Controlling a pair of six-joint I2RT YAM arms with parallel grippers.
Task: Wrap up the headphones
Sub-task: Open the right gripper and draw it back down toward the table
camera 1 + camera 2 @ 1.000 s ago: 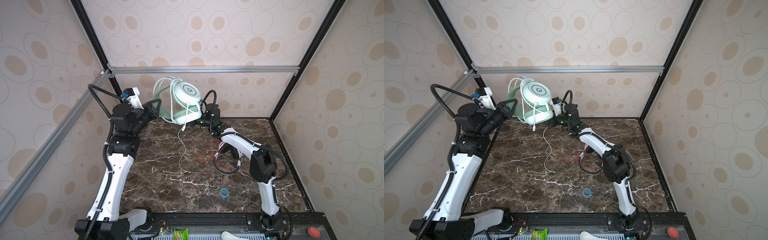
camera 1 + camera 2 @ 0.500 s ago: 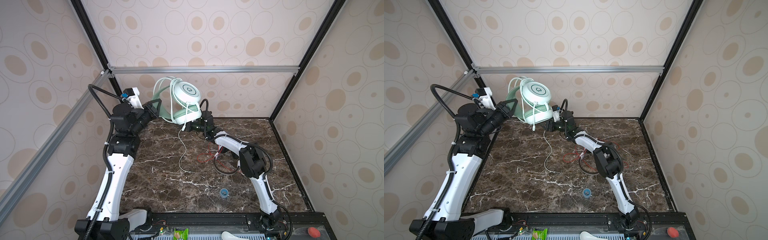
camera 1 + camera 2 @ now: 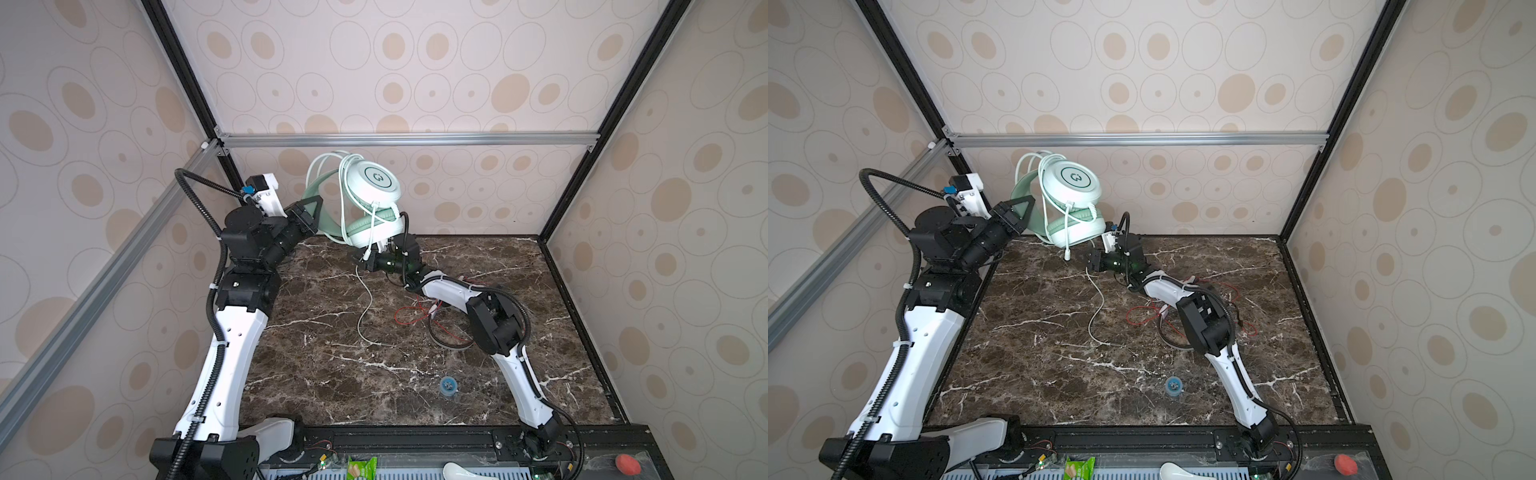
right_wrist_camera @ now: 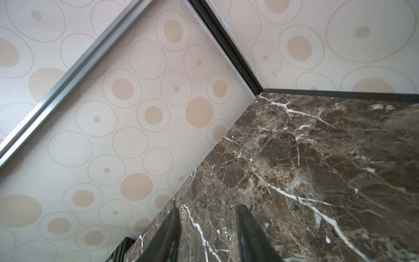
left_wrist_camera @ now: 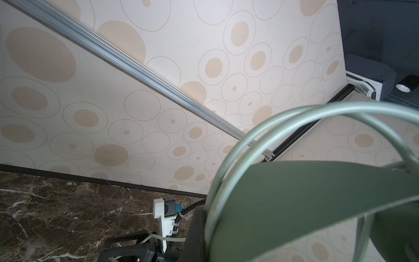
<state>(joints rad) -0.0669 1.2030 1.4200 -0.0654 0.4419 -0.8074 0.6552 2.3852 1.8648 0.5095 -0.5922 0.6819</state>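
Note:
The pale mint green headphones (image 3: 372, 195) hang in the air by the back wall, their cord looped round them. My left gripper (image 3: 316, 212) is shut on the headband (image 5: 317, 199), and cord loops (image 5: 272, 122) arch above it. The loose mint cord (image 3: 365, 307) trails down onto the marble table (image 3: 316, 374). Low under the earcups is my right gripper (image 3: 360, 261), right beside that cord. Its jaws stand apart and only marble shows between the fingertips (image 4: 174, 217). The white-and-black headphones (image 3: 446, 343) with red cord (image 3: 409, 316) lie on the table, partly hidden under the right arm.
A small blue round thing (image 3: 448, 385) sits on the table near the front right. Patterned walls close in the back and both sides, with a metal rail (image 3: 407, 139) across the back wall. A black frame rail (image 3: 415, 440) borders the front.
My right gripper has swung left and down from beside the earcups to just under them, and its jaws have narrowed. The left arm and the mint headphones have stayed put.

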